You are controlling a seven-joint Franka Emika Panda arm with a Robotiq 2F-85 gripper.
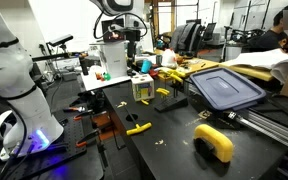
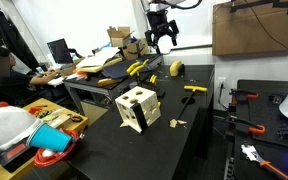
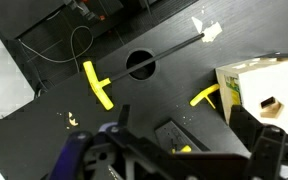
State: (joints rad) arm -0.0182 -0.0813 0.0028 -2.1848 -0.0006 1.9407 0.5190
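Site condition, referenced to the black table (image 2: 174,150), whose matte top shows in both exterior views.

Just beyond the table's far edge stands a lower desk (image 2: 89,75) piled with papers and cardboard. A dark monitor (image 2: 56,50) sits at the desk's outer end. A large cardboard box (image 2: 249,30) sits high past the table's far corner.

The wall (image 2: 84,15) behind the table is pale and plain. In an exterior view, black office chairs (image 1: 191,35) and further workstations stand well behind the table.

Lighting is even and bright. A violet glow (image 1: 41,138) shows low beside the table. The floor is largely hidden.
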